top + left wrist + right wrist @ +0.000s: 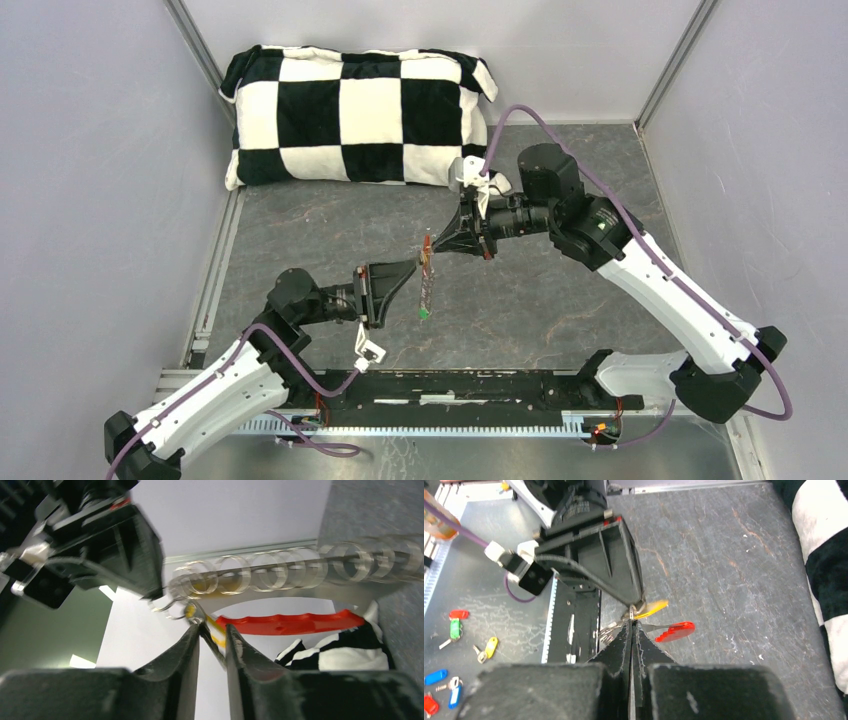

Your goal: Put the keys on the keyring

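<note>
A checked pillow (360,115) lay at the back of the grey table (560,300), well away from the work. The two arms met above the middle of the table, tip to tip, most likely so that one could steady the ring while the other fed a key onto it.

The right gripper (631,630) had its fingers pressed together on the thin metal of the keyring (427,285), holding it in the air with the chain hanging free below. The left gripper (212,632) faced it with its fingers slightly apart. Whether they actually pinched anything could not be told.

The red tag (290,622) stuck out sideways from the ring, clear of both tools. The yellow key (651,607) sat right at the left fingertips, against the ring. The green key (424,313) dangled at the bottom of the chain and seemed already threaded.
</note>
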Robot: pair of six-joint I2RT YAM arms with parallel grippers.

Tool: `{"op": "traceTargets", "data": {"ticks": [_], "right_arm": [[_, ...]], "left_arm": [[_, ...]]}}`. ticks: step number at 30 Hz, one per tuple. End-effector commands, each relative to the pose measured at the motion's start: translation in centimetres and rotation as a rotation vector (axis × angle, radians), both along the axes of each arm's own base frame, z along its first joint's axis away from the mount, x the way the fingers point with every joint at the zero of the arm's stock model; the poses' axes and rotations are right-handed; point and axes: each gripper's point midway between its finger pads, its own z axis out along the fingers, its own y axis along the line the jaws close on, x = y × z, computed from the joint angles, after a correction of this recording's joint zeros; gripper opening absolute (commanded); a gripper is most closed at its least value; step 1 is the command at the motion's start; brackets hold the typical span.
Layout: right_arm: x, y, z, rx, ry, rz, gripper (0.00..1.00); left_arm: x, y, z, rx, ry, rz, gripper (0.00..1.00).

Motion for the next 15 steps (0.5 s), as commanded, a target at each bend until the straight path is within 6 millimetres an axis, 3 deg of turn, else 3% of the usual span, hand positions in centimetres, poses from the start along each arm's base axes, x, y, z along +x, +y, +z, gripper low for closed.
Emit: {"op": "traceTargets", "data": {"ticks": [1,3,5,7,10,15], "right_arm": [[-0.7,0.1,3.3,0.175,-0.029,0.006,0.0],[-1.1,0.1,3.2,0.23,-0.002,0.007,0.0],[-1.3,0.0,2.6,0.251,0.016,0.008,0.0],[-1.4,-0.1,2.1,0.254,0.028,0.005,0.0],[-1.6,-0.2,2.0,0.264,0.016,0.007,0.0],[-1.9,-0.7,1.8,0.286,-0.039,0.017,0.0]], "left_arm": [[-0.9,-0.5,-2.7,0.135,-0.087,-0.055,0.37],[-1.1,-0.6,-2.2,0.12,-0.035,-0.066,0.44],[-1.1,-0.5,-1.5,0.12,0.046,-0.069,0.67],[-1.4,-0.2,-0.6,0.118,0.172,-0.071,0.8],[-1.9,0.1,1.4,0.055,0.435,-0.082,0.83],[-3.4,-0.1,4.5,0.018,0.807,-0.134,0.8]]}}
